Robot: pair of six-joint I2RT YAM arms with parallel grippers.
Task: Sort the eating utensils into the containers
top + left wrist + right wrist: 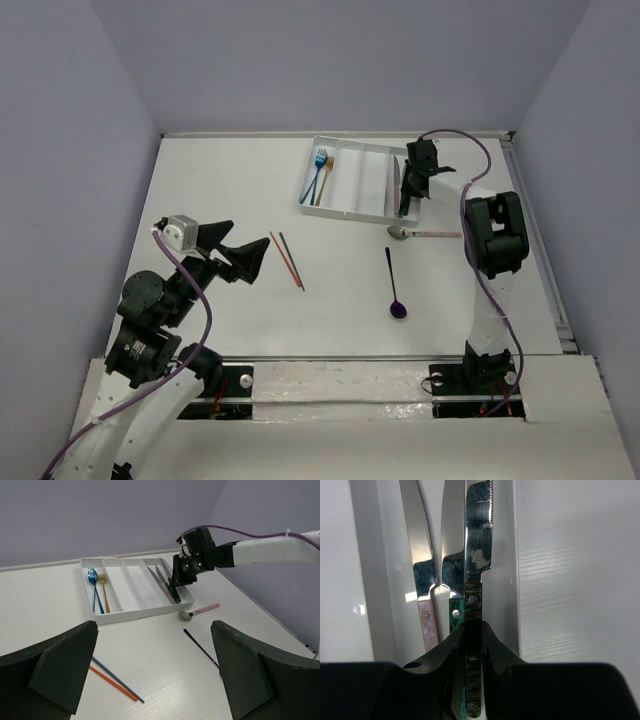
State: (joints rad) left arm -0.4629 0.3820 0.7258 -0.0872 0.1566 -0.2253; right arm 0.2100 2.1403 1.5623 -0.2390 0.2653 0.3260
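My right gripper [472, 640] is shut on the dark handle of a silver knife [476, 570], held blade-forward over the rightmost compartment of the white tray [370, 175]. Two other knives lie there, one pink-handled [426, 615] and one green-handled [454, 600]. Two blue forks [318, 165] and a gold fork [325, 180] lie in the leftmost compartment. On the table lie a pink-handled spoon [425, 233], a purple spoon [393, 285] and red and teal chopsticks [287, 260]. My left gripper [245, 262] is open and empty above the table, left of the chopsticks [112, 682].
The tray's two middle compartments [130, 587] hold nothing. The right arm [260, 552] reaches over the pink-handled spoon [198, 611]. The purple spoon [200, 647] lies well to the right of my left gripper. Grey walls close in the table on three sides.
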